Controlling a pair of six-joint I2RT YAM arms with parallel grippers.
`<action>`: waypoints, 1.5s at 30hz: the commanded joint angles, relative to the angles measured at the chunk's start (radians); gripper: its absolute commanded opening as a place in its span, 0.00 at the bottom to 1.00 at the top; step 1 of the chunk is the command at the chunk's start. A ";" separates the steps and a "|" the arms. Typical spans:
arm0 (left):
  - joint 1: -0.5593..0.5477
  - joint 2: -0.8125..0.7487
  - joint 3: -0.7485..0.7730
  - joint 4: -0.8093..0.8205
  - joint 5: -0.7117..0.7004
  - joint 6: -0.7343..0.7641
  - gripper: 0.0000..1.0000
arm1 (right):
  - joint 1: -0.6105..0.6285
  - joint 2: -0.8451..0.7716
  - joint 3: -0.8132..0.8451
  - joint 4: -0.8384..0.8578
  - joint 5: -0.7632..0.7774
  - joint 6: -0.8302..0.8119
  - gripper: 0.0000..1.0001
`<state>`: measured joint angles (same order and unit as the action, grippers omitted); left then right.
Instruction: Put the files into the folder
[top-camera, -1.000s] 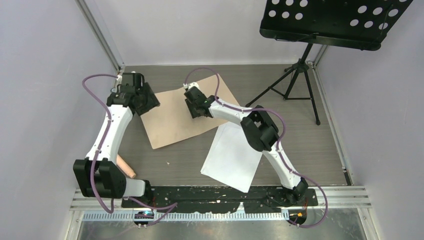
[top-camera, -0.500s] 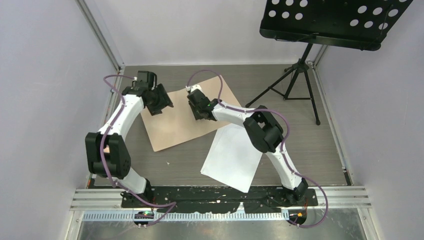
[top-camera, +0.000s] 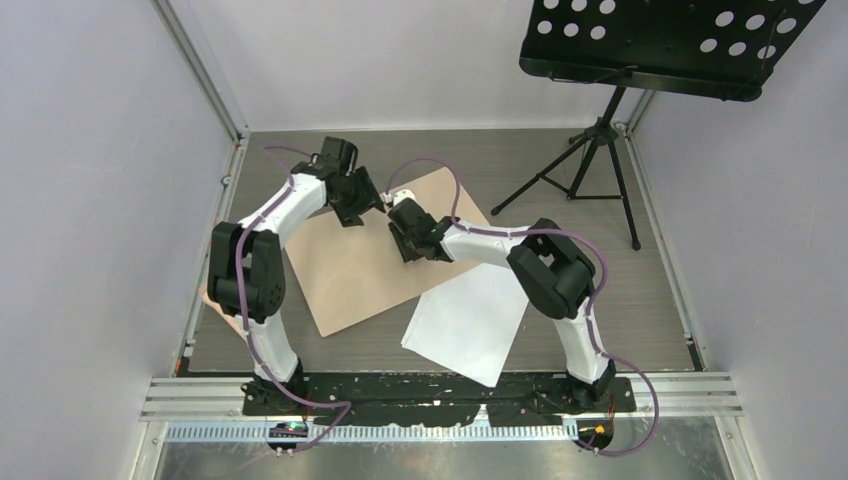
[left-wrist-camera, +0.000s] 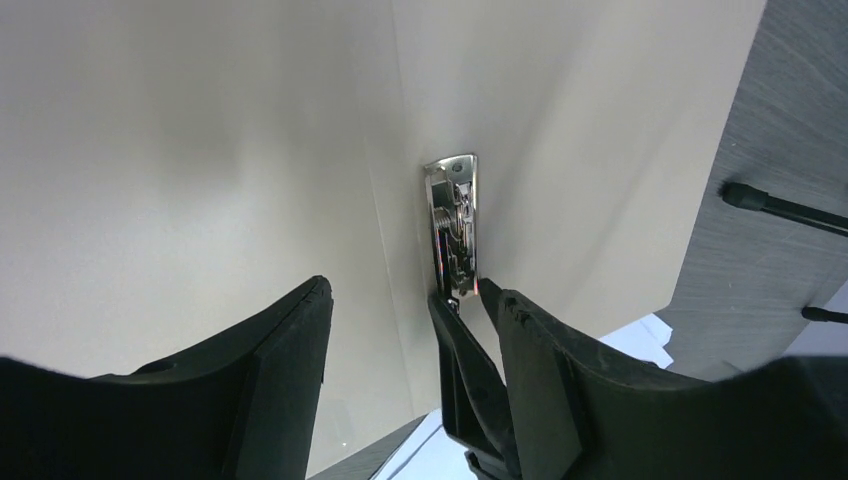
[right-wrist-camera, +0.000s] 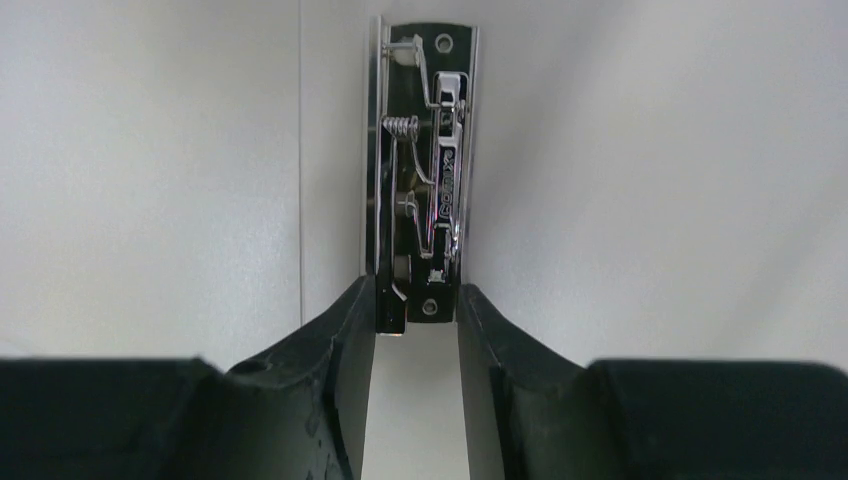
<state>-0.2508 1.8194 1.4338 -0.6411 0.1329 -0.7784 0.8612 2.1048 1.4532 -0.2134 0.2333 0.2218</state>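
The tan folder (top-camera: 345, 270) lies open on the table, with a metal clip (right-wrist-camera: 425, 180) along its crease. The clip also shows in the left wrist view (left-wrist-camera: 452, 225). The white files (top-camera: 468, 318) lie flat on the table, just right of and nearer than the folder, partly under the right arm. My right gripper (top-camera: 405, 238) is over the crease, its jaws closed narrowly on the clip's near end (right-wrist-camera: 417, 300). My left gripper (top-camera: 368, 205) is open right beside it over the crease (left-wrist-camera: 405, 290), holding nothing. One right-gripper finger (left-wrist-camera: 470, 385) stands between its fingers.
A black music stand (top-camera: 665, 45) on a tripod (top-camera: 590, 170) stands at the back right. Grey walls close in the left, back and right sides. A small tan object (top-camera: 212, 298) shows by the left wall behind the left arm.
My left arm has swung right from the folder's far left corner to the crease beside the right gripper. The folder has shifted a little right and nearer. The files have not moved.
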 joint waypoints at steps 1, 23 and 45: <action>-0.023 0.032 0.002 0.063 -0.024 -0.057 0.61 | 0.023 -0.091 -0.070 0.002 -0.035 0.043 0.16; -0.104 0.195 0.024 0.026 -0.183 -0.104 0.31 | 0.087 -0.145 -0.172 0.019 -0.125 0.119 0.26; -0.149 0.158 -0.095 -0.019 -0.176 -0.115 0.02 | 0.039 -0.262 -0.182 0.046 -0.209 0.226 0.46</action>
<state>-0.3798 1.9995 1.4052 -0.6296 -0.0509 -0.8845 0.9176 1.8694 1.2602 -0.1940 0.0601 0.3988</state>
